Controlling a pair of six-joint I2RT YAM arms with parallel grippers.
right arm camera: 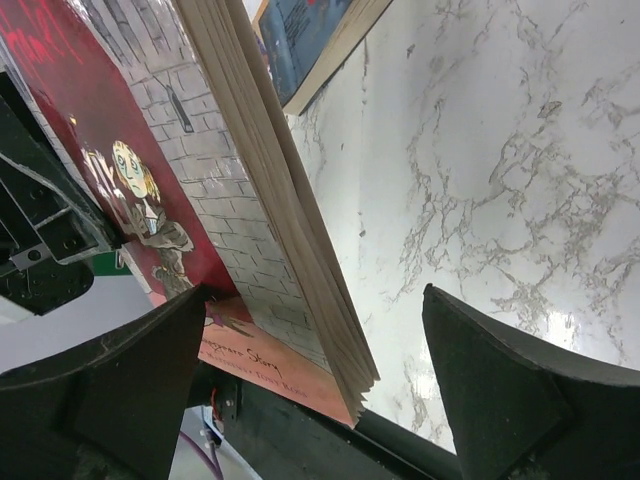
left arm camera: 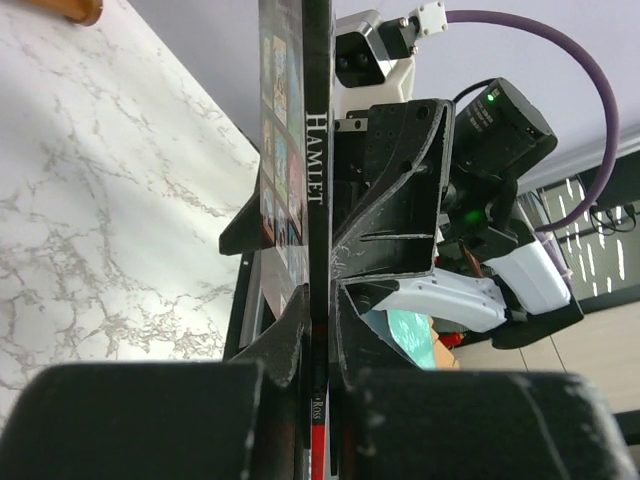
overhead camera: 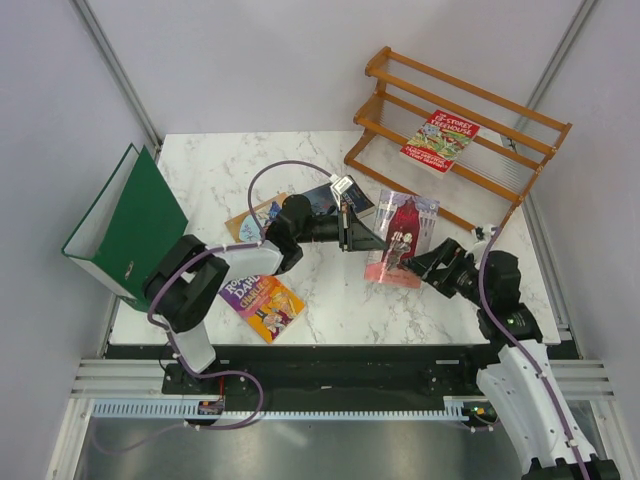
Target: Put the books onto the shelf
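One of five done: red book (overhead camera: 440, 140) lies on the shelf (overhead camera: 470, 92); pink book (overhead camera: 405, 235) stands near the shelf's front, clamped in left gripper (overhead camera: 372, 238) jaws, with right gripper (right arm camera: 315, 300) jaws wide and gripping nothing; dark blue book (overhead camera: 322, 200), tan book (overhead camera: 248, 222) and purple-and-yellow book (overhead camera: 262, 303) lie farther off on the surface (overhead camera: 340, 300).

A pink paperback with dark figures (right arm camera: 130, 190) stands between my right gripper's (right arm camera: 315, 310) spread jaws; bare white marble table (right arm camera: 500, 150) lies beside them. Ahead of my left gripper's (left arm camera: 321, 310) jaws, the black right arm (left arm camera: 490, 130) blocks.
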